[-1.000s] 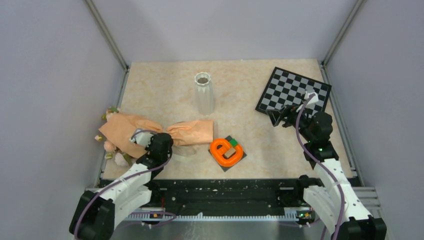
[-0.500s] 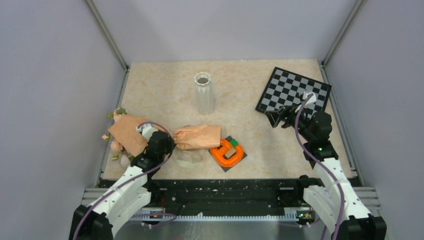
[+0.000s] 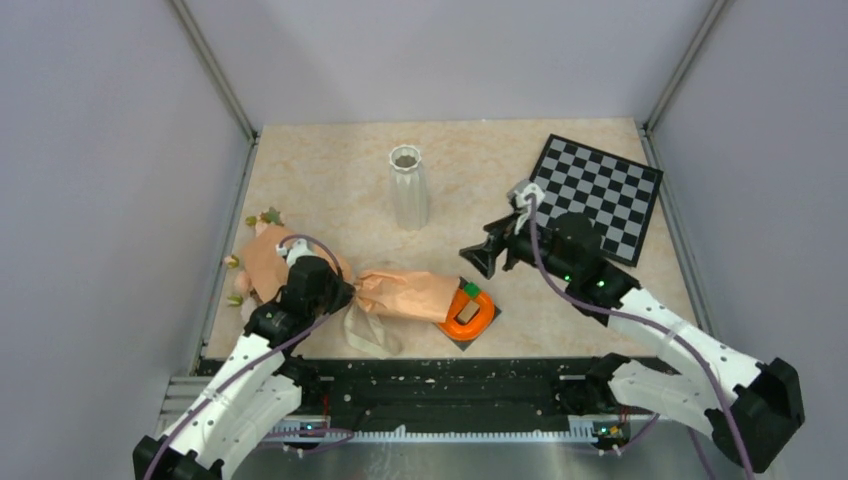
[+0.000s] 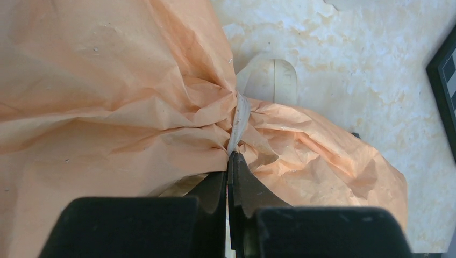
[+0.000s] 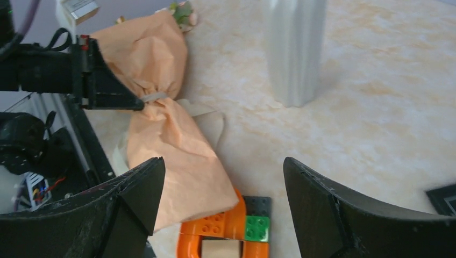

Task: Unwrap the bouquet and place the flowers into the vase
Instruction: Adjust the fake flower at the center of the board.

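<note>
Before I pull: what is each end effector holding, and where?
The left end effector is shut on the cream ribbon at the bouquet's cinched waist. The right end effector is open and holds nothing.

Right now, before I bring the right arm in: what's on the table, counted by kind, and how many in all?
Bouquet: 1
Vase: 1
Orange ring: 1
Chessboard: 1
Total: 4
</note>
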